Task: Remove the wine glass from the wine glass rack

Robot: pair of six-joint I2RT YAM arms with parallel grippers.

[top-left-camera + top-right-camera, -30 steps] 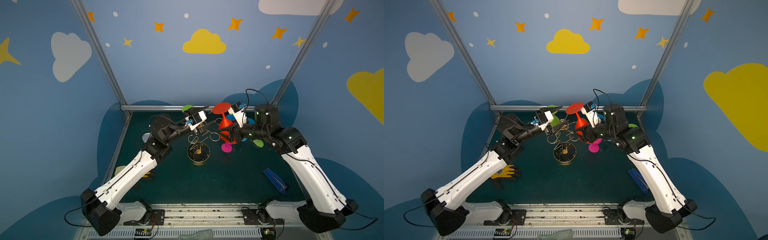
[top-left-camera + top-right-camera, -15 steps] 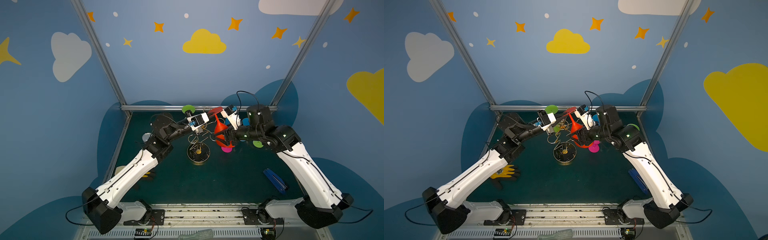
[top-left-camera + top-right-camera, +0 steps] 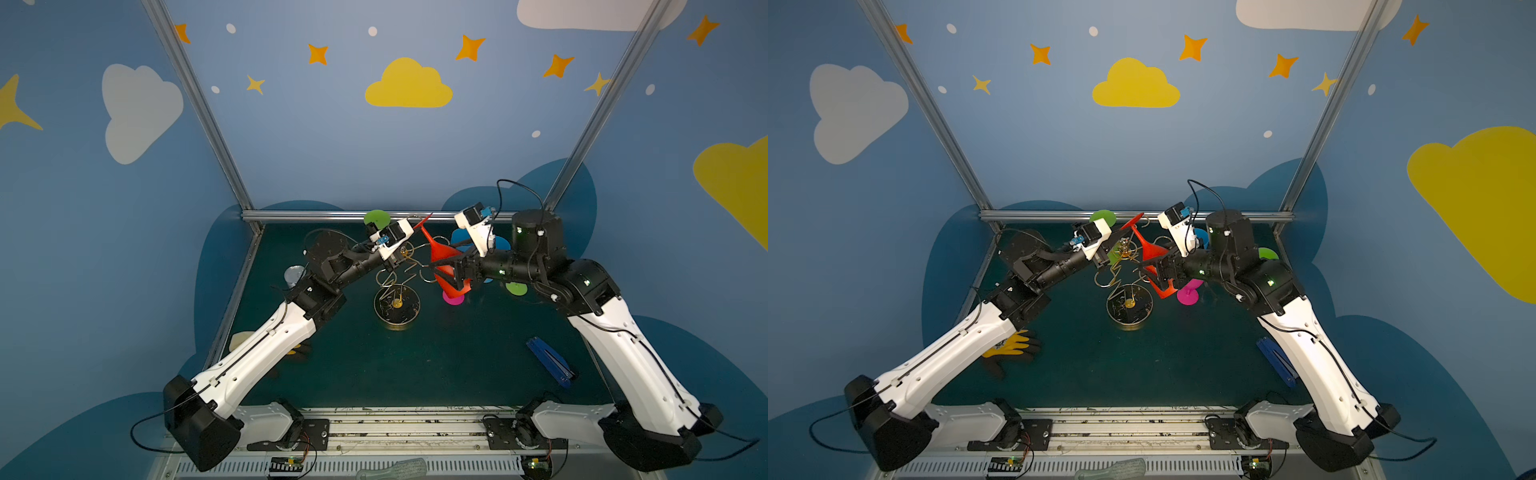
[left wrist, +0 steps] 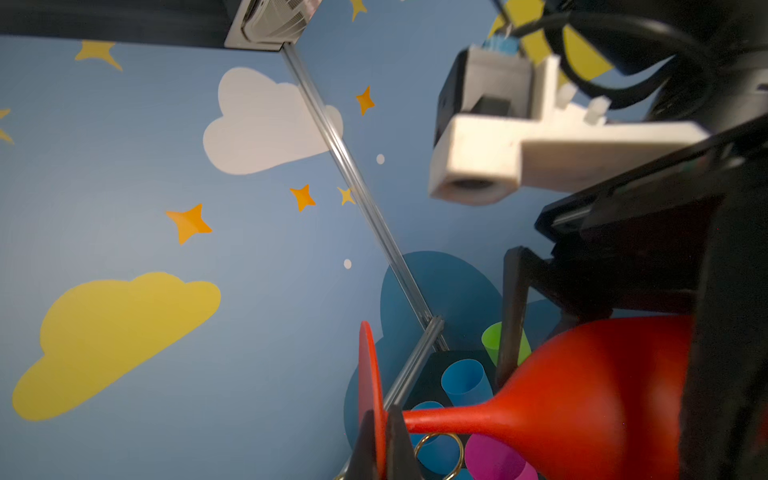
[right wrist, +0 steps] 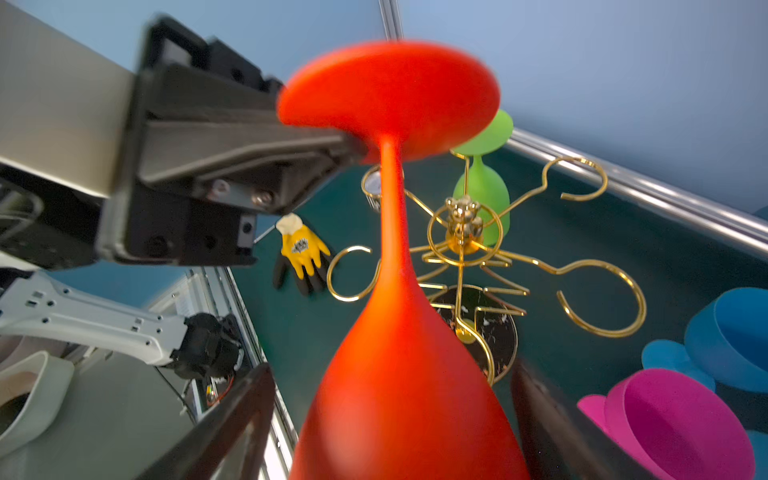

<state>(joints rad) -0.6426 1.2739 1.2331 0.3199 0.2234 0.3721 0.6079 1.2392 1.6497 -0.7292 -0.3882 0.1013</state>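
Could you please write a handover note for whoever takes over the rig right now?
Grippers: left gripper, jaws shut on the red wine glass's foot; right gripper, jaws open around its bowl, not gripping.
Things: wine glass rack mid-table; the tilted red glass seems out of its loops, one lying close to the stem. A green wine glass hangs on the rack.
Done: red glass off, held by the left alone.
Left: back the right away, set the red glass down clear of the rack.
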